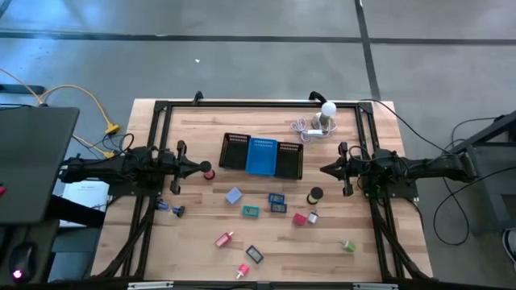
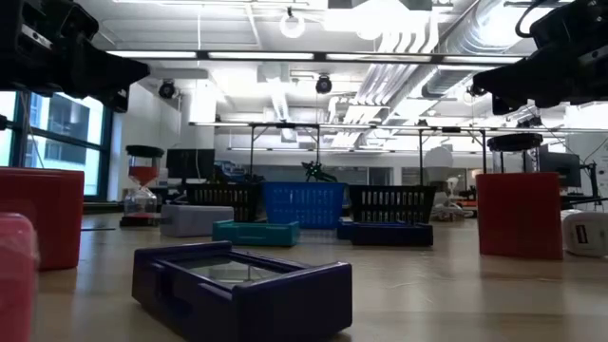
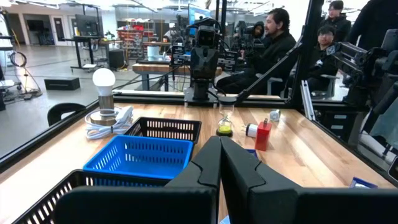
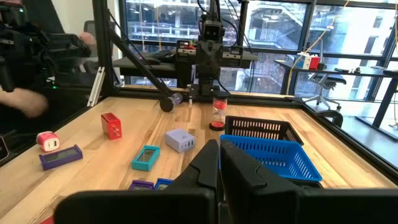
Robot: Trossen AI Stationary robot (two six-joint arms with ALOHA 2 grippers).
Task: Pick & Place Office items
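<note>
The office items lie scattered on the wooden table's near half. Among them are a grey-blue block [image 1: 234,195], a teal piece [image 1: 251,211], blue pieces [image 1: 277,202], a black-capped hourglass [image 1: 314,195], a red block [image 1: 300,218], pink pieces [image 1: 224,238] and a dark purple block [image 2: 237,285]. A small red-ended piece [image 1: 208,171] stands just in front of my left gripper [image 1: 196,167]. That gripper is shut and hovers at the table's left, its fingers pointing right. My right gripper [image 1: 324,169] is shut too, at the table's right, with its fingers pointing left. Neither touches anything.
Two black mesh trays with a blue one in the middle stand between the two grippers, a little farther back. A white ball-topped gadget with a cable [image 1: 326,113] sits at the far right. A black frame [image 1: 161,109] rims the table. People sit beyond the table [image 3: 273,43].
</note>
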